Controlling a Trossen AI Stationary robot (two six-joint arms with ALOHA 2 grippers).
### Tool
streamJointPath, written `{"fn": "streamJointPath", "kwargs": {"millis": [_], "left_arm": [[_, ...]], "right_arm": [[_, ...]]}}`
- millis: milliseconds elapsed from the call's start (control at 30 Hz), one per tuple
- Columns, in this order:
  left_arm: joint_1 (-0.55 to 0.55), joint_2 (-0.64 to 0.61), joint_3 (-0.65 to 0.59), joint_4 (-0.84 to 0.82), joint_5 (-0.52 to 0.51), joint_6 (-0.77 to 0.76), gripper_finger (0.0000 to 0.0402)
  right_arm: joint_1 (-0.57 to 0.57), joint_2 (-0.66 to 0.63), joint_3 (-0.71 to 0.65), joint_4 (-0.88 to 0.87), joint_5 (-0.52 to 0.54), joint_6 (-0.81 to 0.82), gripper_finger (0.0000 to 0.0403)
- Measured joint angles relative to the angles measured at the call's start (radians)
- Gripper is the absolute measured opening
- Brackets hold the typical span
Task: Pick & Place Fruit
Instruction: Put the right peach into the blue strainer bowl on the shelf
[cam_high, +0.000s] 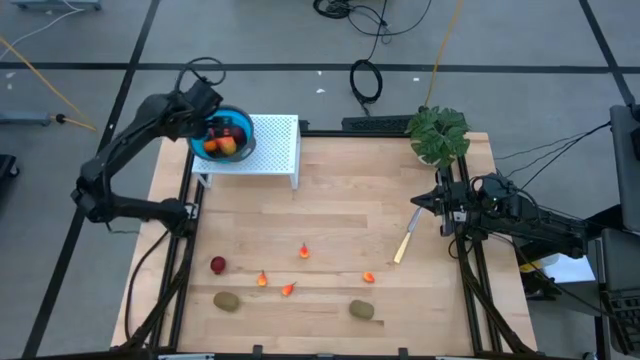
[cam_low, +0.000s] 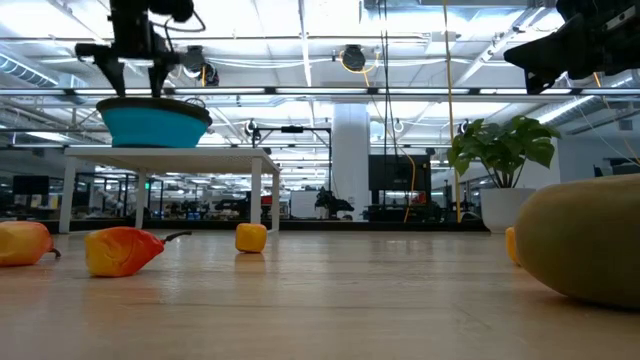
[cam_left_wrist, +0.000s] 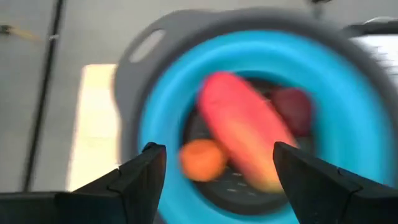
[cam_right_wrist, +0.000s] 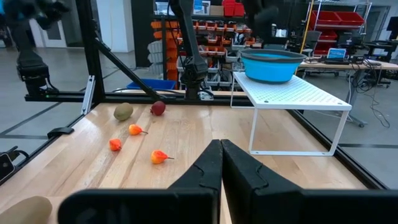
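The large red-orange fruit (cam_left_wrist: 239, 127) is lying in the blue bowl (cam_high: 198, 148), directly under my left gripper (cam_high: 212, 128), with its long axis running slantwise across the bowl floor. A small orange ball (cam_left_wrist: 202, 158) and a dark red ball (cam_left_wrist: 293, 109) are lying beside it there. My left fingers (cam_left_wrist: 140, 177) are standing apart over the bowl and are holding nothing.

The fruits that are waiting are lying on the near part of the table, well apart from this hand: a dark red ball (cam_high: 218, 264), four tiny orange-red bits (cam_high: 304, 251), and two kiwis (cam_high: 227, 300) near the front edge. I am judging that the dark red ball and the left kiwi are nearer to my left arm, so the next move should be a reach down and toward the front. The right kiwi (cam_high: 361, 310) is lying closer to my right arm.

My right gripper (cam_high: 420, 203) is waiting at the right side, fingers pressed together, empty, near the knife with the pale yellow handle (cam_high: 405, 240).

The bowl is standing on a white perforated stand (cam_high: 275, 145) at the far left corner of the wooden table (cam_high: 340, 190). A green plant (cam_high: 438, 133) is standing at the far right corner. Behind the table a big workshop with shelves is showing.
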Motion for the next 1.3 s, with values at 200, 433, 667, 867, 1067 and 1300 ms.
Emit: {"fn": "streamJointPath", "kwargs": {"millis": [200, 433, 667, 867, 1067, 1300], "left_arm": [[-0.136, -0.052, 0.025, -0.001, 0.032, -0.065, 0.0263], [-0.387, -0.065, 0.025, 0.002, 0.022, -0.188, 0.0227], [-0.616, -0.064, 0.025, 0.035, -0.007, -0.296, 0.0192], [-0.786, -0.064, 0.025, 0.083, -0.079, -0.393, 0.0159], [-0.919, -0.063, 0.005, 0.158, -0.106, -0.439, 0.0121], [-1.035, -0.042, -0.014, 0.233, -0.154, -0.422, 0.0076]], "right_arm": [[0.000, 0.000, 0.000, 0.000, 0.000, 0.033, 0.0000], [0.000, 0.000, 0.000, 0.000, -0.001, 0.110, 0.0000], [0.000, 0.000, 0.000, 0.000, -0.002, 0.185, 0.0000], [0.000, 0.000, 0.000, 0.000, -0.002, 0.190, 0.0000], [0.000, 0.000, 0.000, 0.000, -0.002, 0.190, 0.0000], [0.000, 0.000, 0.000, 0.000, -0.002, 0.241, 0.0000]]}}
